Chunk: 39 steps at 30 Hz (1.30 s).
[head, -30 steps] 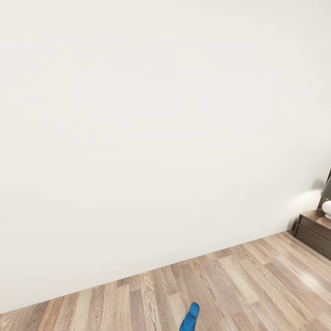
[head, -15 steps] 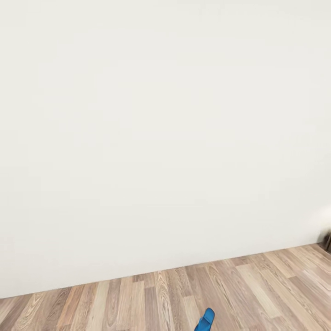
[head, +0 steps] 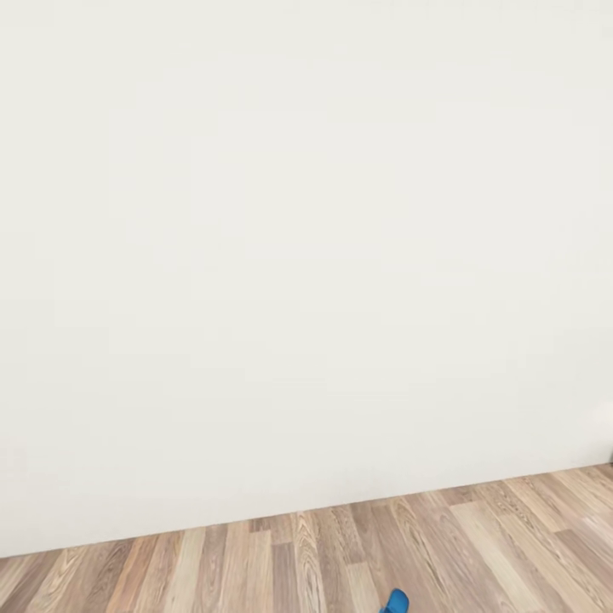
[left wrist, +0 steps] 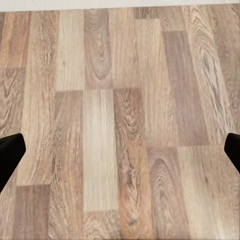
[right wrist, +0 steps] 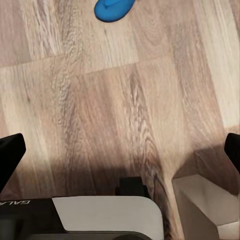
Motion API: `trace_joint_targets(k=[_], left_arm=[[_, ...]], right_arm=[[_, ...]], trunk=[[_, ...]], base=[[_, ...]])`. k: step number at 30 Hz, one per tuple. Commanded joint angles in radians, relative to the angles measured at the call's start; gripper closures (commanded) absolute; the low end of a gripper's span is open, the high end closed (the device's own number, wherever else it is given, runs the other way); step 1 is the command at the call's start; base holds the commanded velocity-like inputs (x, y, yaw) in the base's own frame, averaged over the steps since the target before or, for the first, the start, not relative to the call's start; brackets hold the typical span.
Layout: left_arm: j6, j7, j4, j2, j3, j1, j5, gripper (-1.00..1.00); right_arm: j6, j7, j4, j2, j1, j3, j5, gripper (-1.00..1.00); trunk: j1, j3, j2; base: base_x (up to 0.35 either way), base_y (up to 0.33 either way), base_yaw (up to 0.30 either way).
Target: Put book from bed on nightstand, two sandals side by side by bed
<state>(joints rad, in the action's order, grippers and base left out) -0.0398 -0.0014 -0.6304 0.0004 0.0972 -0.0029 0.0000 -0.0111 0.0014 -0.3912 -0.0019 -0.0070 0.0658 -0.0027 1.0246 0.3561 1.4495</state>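
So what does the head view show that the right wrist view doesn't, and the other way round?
The head view alone shows the white wall meeting the floor. The right wrist view alone shows the right gripper, jaws spread wide with nothing between them, and the robot's own white and dark body below. Both share the wood-plank floor and a blue sandal lying on it, cut off by the frame edge in each.
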Motion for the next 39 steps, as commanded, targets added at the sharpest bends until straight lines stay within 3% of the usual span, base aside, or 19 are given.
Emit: trace_joint_targets(k=[1,9,17,39], left_arm=[[-0.002,0.0,0.0,0.0,0.001,0.0,0.0,-1.0],[-0.002,0.0,0.0,0.0,0.001,0.0,0.0,-1.0],[-0.002,0.0,0.0,0.0,-0.002,0.0,0.0,-1.0],[-0.002,0.0,0.0,0.0,-0.002,0.0,0.0,-1.0]], right_arm=[[-0.001,0.0,0.0,0.0,-0.001,0.002,0.0,-1.0],[-0.001,0.0,0.0,0.0,0.0,0.003,0.0,-1.0],[-0.001,0.0,0.0,0.0,-0.001,0.002,0.0,-1.0],[-0.001,0.0,0.0,0.0,-0.001,0.002,0.0,-1.0]], trunk=[[0.0,0.001,0.001],[0.0,0.001,0.001],[0.0,0.001,0.001],[0.0,0.001,0.001]], base=[[0.238,0.0,0.001],[0.292,0.0,0.0],[0.043,0.0,0.031],[0.001,0.0,0.256]])
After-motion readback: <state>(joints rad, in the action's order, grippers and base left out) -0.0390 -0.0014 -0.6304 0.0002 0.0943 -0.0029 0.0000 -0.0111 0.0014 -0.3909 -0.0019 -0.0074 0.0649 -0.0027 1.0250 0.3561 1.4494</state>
